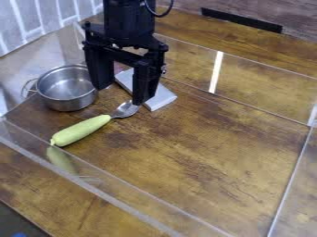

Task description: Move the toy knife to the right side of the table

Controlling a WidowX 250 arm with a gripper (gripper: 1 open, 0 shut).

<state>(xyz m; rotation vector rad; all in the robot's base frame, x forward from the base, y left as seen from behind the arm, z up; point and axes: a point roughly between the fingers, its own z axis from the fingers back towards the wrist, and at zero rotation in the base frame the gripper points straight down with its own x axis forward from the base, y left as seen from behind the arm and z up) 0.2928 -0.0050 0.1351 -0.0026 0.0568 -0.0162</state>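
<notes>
The robot's arm (pixel 124 14) enters at the top of the frame, left of centre, as a black, blocky column with a dark cable looping off its right side. Below it sits the gripper (pixel 124 81): a black boxy frame carrying two long, flat black fingers (pixel 95 67), with a pale grey patch on the right one.

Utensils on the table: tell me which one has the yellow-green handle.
The spoon, lying left of centre with its small silver tip toward the gripper. The other, a flat grey slab, sits under the open jaws.
</notes>
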